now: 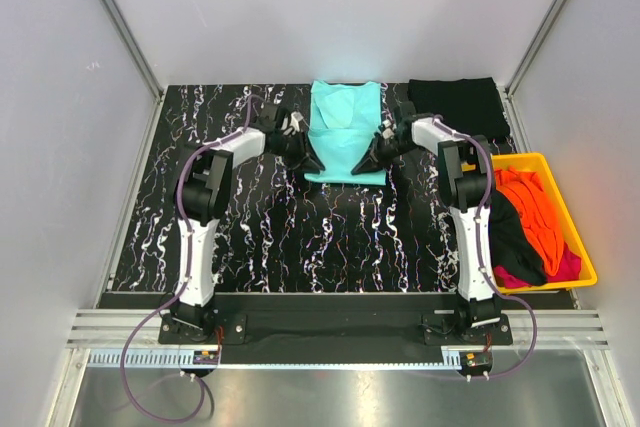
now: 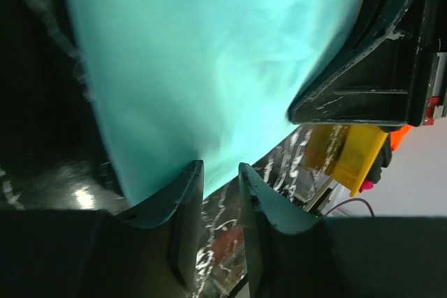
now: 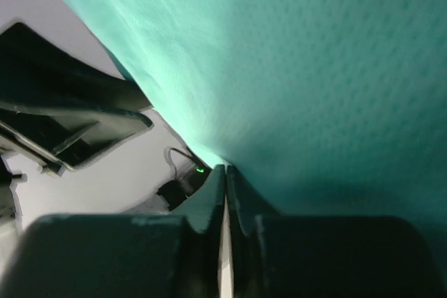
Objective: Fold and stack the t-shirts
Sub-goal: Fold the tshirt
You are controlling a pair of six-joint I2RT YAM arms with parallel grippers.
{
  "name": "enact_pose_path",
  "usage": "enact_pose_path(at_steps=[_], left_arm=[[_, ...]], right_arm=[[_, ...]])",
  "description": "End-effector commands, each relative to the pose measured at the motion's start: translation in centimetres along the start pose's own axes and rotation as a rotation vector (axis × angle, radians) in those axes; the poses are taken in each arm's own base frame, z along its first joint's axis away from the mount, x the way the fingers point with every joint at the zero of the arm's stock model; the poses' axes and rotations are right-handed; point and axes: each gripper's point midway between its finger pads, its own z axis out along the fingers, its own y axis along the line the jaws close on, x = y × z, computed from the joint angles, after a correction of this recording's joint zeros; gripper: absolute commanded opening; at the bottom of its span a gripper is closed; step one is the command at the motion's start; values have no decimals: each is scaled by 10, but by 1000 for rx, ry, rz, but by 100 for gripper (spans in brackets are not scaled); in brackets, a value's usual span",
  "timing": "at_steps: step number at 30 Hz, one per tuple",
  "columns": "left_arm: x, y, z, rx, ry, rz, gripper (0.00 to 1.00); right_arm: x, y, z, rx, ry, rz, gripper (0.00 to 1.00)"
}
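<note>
- The left gripper [image 2: 221, 167] is hovering at the near left corner of the light teal t-shirt [image 1: 346, 132]. Its fingers are standing narrowly apart, with the marbled table [image 1: 300, 237] showing in the gap. It may be about to close on nothing, leaving one corner behind.
- The right gripper [image 3: 225, 167] is pressing its fingers together at the near right corner and seems to be pinching the hem. So thin a bite could be slipping free under any pull.
- The light teal t-shirt is lying at the far middle of the table, and an uneven lift could be skewing the fold.
- The black t-shirt [image 1: 452, 105] is lying folded at the far right, near enough that a swinging arm could be disturbing it.
- The overhead view is showing the yellow bin [image 1: 585, 267] holding the orange t-shirt [image 1: 530, 212] and magenta t-shirt [image 1: 570, 265]. The left wrist view is catching only a sliver of the bin.
- The wrist views are showing the finger gaps, which the overhead view is hiding.
</note>
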Motion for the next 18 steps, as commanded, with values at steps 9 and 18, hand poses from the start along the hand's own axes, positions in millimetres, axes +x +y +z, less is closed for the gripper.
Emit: enact_pose_path(at_steps=[9, 18], left_arm=[[21, -4, -13, 31, 25, 66, 33], [17, -18, -16, 38, 6, 63, 35]], right_arm=[[9, 28, -43, -63, -79, -105, 8], [17, 12, -45, -7, -103, -97, 11]])
